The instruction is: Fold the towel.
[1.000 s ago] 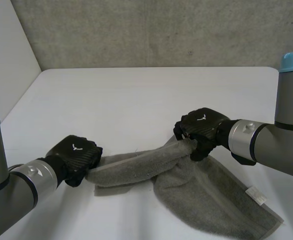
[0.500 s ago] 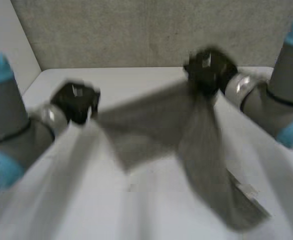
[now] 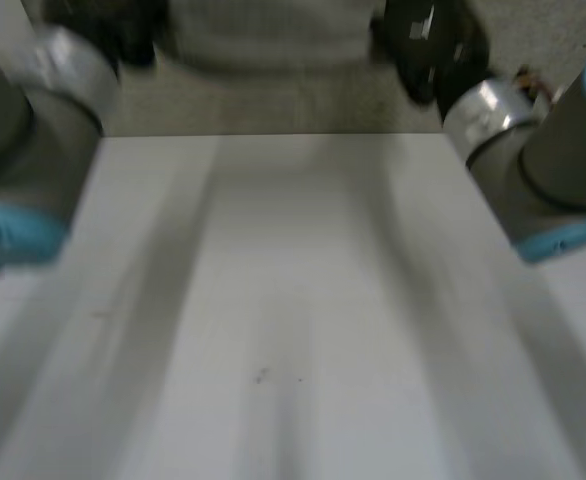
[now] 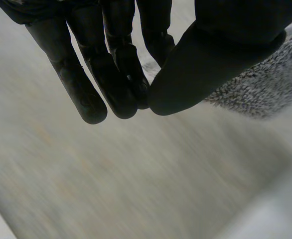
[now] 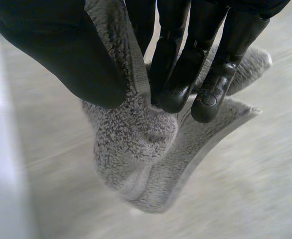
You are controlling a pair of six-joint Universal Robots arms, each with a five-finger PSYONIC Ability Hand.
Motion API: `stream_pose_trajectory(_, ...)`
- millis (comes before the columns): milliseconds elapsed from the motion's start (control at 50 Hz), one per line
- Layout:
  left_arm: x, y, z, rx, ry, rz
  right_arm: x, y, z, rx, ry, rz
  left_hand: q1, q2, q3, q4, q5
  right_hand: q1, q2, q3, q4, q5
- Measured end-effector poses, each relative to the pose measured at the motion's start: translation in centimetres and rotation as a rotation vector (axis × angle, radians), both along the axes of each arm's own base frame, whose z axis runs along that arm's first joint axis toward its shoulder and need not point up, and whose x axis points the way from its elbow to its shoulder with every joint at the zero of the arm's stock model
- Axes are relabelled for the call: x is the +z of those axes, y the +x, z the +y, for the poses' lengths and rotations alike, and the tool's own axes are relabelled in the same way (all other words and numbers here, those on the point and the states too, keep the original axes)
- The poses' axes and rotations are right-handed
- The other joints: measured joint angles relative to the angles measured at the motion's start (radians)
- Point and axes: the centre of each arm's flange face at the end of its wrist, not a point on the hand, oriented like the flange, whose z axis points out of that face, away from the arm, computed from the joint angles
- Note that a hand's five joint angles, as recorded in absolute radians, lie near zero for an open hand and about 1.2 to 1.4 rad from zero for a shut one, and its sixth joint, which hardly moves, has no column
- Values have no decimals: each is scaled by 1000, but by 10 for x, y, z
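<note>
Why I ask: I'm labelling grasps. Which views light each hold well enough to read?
Right wrist view: even light, towel pinched between right hand's thumb and fingers. Left wrist view: left hand dark against a pale ground, thumb meeting fingers over a sliver of towel. Head view: both hands dark, holds unreadable.

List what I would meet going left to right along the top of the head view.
left arm → left hand → towel → right hand → right arm
</note>
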Motion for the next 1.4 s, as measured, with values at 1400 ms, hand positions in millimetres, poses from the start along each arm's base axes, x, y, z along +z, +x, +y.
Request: stream_pose_trajectory(1400, -201, 23, 59, -436, 549, -233, -129, -54, 44, 71, 764, 83, -663, -676, -672, -674, -673, -187, -348, -359, -357, -294)
